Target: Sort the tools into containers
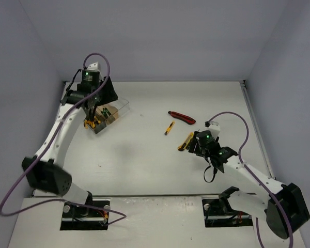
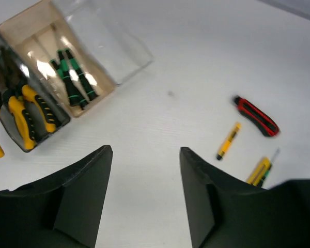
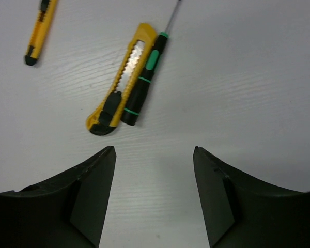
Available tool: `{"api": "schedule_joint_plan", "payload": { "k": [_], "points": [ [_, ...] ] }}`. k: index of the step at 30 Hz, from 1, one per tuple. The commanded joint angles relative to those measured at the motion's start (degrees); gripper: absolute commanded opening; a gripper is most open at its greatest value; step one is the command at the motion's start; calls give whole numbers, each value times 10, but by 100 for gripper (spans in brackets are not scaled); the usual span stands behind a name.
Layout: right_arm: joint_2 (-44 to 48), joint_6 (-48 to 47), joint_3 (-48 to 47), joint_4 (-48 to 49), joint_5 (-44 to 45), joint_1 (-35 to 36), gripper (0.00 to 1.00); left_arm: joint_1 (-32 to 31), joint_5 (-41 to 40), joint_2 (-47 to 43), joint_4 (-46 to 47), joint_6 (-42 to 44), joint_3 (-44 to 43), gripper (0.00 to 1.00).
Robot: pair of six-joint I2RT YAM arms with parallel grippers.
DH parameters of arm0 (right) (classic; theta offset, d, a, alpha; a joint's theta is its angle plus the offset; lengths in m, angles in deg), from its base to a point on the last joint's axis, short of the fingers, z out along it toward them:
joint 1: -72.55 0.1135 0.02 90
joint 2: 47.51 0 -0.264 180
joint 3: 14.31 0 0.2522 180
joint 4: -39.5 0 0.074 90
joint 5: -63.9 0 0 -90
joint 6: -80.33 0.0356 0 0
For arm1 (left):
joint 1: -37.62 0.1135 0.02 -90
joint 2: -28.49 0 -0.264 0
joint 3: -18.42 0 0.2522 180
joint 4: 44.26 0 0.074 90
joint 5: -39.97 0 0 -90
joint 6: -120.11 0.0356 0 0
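Three joined containers stand at the back left: a dark grey bin (image 2: pixel 5 77) with yellow-handled pliers (image 2: pixel 26 116), an amber bin (image 2: pixel 28 36) with black-green screwdrivers (image 2: pixel 75 82), and a clear bin (image 2: pixel 108 44). My left gripper (image 2: pixel 145 150) hovers open and empty just in front of the containers (image 1: pixel 113 111). A red-black utility knife (image 1: pixel 182 118) and a small yellow utility knife (image 1: pixel 169 128) lie mid-table. A yellow utility knife (image 3: pixel 121 85) lies side by side with a black-green screwdriver (image 3: pixel 144 77). My right gripper (image 3: pixel 155 150) is open just short of them, holding nothing.
White walls close the table at the back and both sides. The right arm's cable (image 1: pixel 232 121) loops above the table on the right. Bare tabletop (image 1: pixel 134 160) lies between the two arms.
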Motion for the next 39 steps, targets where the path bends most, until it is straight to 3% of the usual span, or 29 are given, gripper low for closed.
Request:
{"api": "schedule_joint_plan", "payload": {
  "k": [1,5,10,15,31,35,39],
  "points": [
    [-54,32,-59,20,52,-11,56,-6,10,-119,9,80,64,58],
    [-115,32,-92,38,47,-22,55,-3,27,-197,19,113,153,67],
    [-175,39,-118,41,49,-38,52,-2,13,-264,46,126,260,67],
    [-222,49,-115,76,44,-47,47,6,27,-329,75,138,312,67],
    [-262,65,-74,107,22,-50,38,54,87,-336,97,130,326,67],
    [-249,68,-57,105,17,-49,30,56,105,-334,106,131,328,67],
    [-221,60,-46,99,20,-49,12,56,137,-331,125,126,334,67]
  ]
}}
